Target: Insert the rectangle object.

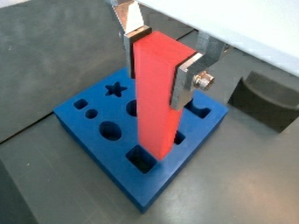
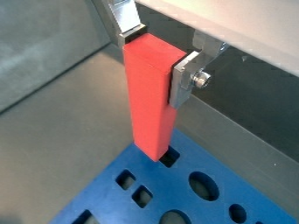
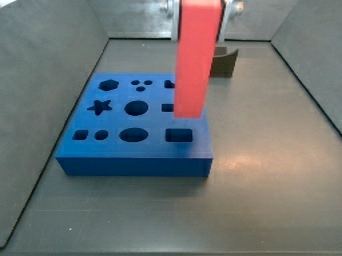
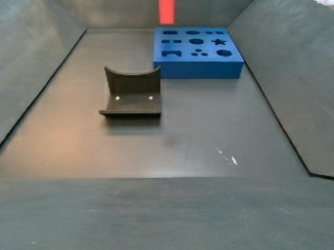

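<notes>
Between the end effector's [image 1: 160, 54] fingers hangs the upright rectangle object [image 1: 158, 96].

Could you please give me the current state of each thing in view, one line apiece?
gripper: above the blue block, shut on the rectangle object.
rectangle object: upright, held by the fingers, lower end at a rectangular hole; how deep, I cannot tell.
blue block: flat on the floor, round and star holes empty.
holder: on the floor, apart, empty.

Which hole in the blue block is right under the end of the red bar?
The rectangular hole at the blue block's edge. The rectangle object, held upright in the gripper, hangs just above it; the round, star and small square holes lie farther off.
</notes>
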{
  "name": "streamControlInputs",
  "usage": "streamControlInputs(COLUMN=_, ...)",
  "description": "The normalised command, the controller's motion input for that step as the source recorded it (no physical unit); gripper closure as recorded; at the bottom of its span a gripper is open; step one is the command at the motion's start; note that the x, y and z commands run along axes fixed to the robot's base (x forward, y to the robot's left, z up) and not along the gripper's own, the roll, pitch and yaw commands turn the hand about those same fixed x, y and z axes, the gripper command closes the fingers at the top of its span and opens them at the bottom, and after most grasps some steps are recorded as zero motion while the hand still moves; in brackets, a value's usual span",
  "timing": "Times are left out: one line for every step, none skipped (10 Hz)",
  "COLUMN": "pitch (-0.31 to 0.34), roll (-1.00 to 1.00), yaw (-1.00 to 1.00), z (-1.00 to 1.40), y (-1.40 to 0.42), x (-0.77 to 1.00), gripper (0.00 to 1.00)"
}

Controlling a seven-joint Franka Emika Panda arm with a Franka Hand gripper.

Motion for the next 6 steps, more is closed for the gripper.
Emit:
streamControlInputs(pitch=-0.020, roll=-0.11, yaw=0.00, z=-0.35, y=-0.07, x=0.00, gripper=1.00)
streamControlInputs(pitch=-0.047, roll=-0.17, yaw=0.02, z=-0.25, y=-0.07, x=-0.01, gripper=1.00)
streamControlInputs(pitch=-0.063, roll=-0.18, yaw=0.03, z=-0.24, y=-0.05, x=-0.03, gripper=1.00)
streamControlInputs(pitch=-0.079, roll=-0.18, yaw=0.04, z=-0.23, y=-0.02, x=-0.03, gripper=1.00)
streamControlInputs(pitch=-0.063, roll=-0.09, yaw=0.03, z=-0.19, y=-0.04, x=-0.03, gripper=1.00)
streamControlInputs(pitch=-0.051, roll=-0.05, yaw=0.06, z=-0.20, y=-0.11, x=-0.04, gripper=1.00)
